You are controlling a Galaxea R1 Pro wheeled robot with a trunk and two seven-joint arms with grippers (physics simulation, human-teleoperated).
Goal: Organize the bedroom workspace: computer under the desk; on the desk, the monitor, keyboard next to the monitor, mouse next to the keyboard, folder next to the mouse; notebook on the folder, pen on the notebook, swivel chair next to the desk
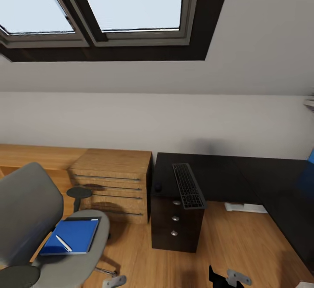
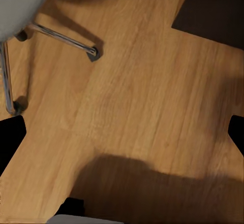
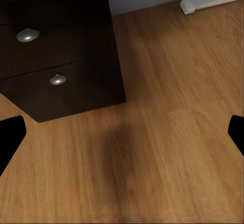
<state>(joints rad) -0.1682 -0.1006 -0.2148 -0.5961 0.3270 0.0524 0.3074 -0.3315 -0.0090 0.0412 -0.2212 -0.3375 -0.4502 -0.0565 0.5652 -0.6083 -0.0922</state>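
1. The desk (image 1: 226, 179) is being viewed from the head camera along the far wall, its glossy black top running off to the right, with its three-drawer unit (image 1: 176, 225) at the near left end.
2. The keyboard (image 1: 188, 185) is being shown already lying on the desk, over the drawer unit, and the mouse (image 1: 158, 187) is being seen just beside it on its left; these two placements are being judged done or nearly so.
3. The swivel chair (image 1: 30, 218) is being seen at the lower left, apart from the desk, beside a light wooden drawer chest (image 1: 113, 183).
4. A blue folder (image 1: 72, 235) is being carried on the chair seat with the pen (image 1: 63, 243) lying on top of it; whether a notebook lies there too cannot be told.
5. Moving the folder, the stacking and the positioning of the chair are being judged as left to do.
6. Both grippers are being held low over the wooden floor (image 3: 168, 148); the left gripper (image 2: 122, 132) and the right gripper (image 3: 122, 132) are both being kept with jaws spread wide and nothing between them.
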